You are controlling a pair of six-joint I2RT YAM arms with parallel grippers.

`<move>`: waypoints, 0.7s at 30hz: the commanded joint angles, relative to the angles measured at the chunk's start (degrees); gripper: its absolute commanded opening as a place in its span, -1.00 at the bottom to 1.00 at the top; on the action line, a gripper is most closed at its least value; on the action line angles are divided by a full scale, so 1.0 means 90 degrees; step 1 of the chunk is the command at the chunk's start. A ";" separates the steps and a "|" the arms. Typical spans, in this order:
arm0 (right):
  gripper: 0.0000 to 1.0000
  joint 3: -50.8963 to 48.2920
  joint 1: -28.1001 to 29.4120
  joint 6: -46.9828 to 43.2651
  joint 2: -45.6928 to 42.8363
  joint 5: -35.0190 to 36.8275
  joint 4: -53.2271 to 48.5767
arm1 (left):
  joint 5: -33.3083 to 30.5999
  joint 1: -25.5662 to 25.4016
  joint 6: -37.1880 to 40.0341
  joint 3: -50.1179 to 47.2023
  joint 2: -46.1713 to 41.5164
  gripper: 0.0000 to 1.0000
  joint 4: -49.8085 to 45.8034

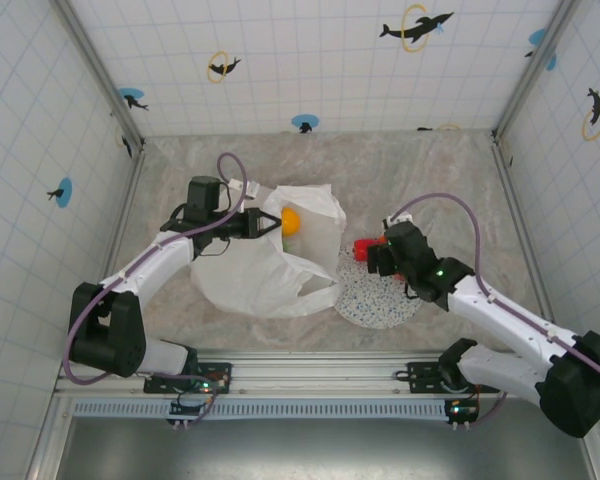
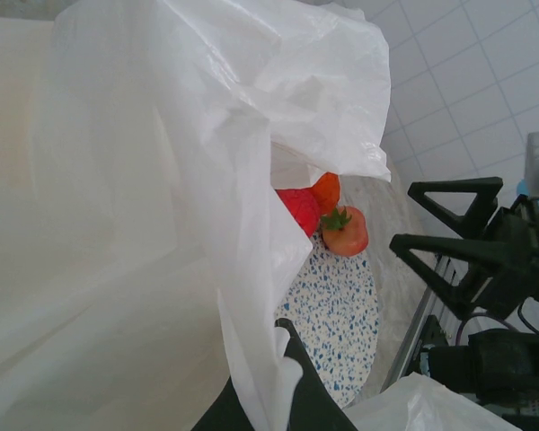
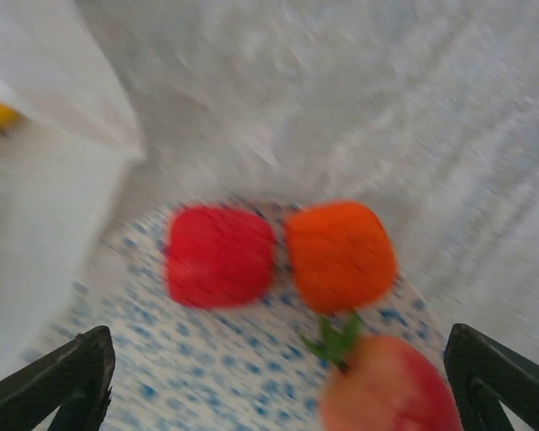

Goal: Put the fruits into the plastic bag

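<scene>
Right fingers (image 3: 58,391) spread wide over plate (image 3: 207,377); I'd centre on red fruit (image 3: 220,256) before closing. Left fingers (image 2: 301,395) pinch plastic bag (image 2: 162,180) open.

The crinkly translucent white plastic bag (image 1: 265,270) lies open with a yellow-orange citrus fruit (image 1: 291,219) inside, while a glossy red fruit (image 3: 220,256), an orange fruit (image 3: 340,256) and a red apple (image 3: 391,391) cluster on the speckled plate (image 1: 380,300) beside it.

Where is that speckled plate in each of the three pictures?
Top view: the plate lies right of centre, beside the bag.
Left wrist: lower middle, just right of the bag's edge.
Right wrist: across the bottom, under the red fruit.
Shared landmark: that red fruit, lying on the plate in every view.
</scene>
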 commanded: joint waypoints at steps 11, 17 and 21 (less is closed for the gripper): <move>0.97 -0.0113 -0.0560 -0.2429 0.0554 -0.0077 -0.0697 | 0.0017 -0.0007 0.0151 0.0056 -0.0035 -1.00 -0.0088; 0.94 -0.0232 -0.0787 -0.3146 0.0859 -0.0567 -0.0301 | 0.0012 -0.0011 0.0142 0.0065 -0.0054 -1.00 -0.0096; 0.93 -0.0116 -0.0930 -0.3407 0.1272 -0.0774 -0.0320 | 0.0019 -0.0016 0.0141 0.0065 -0.0064 -1.00 -0.0097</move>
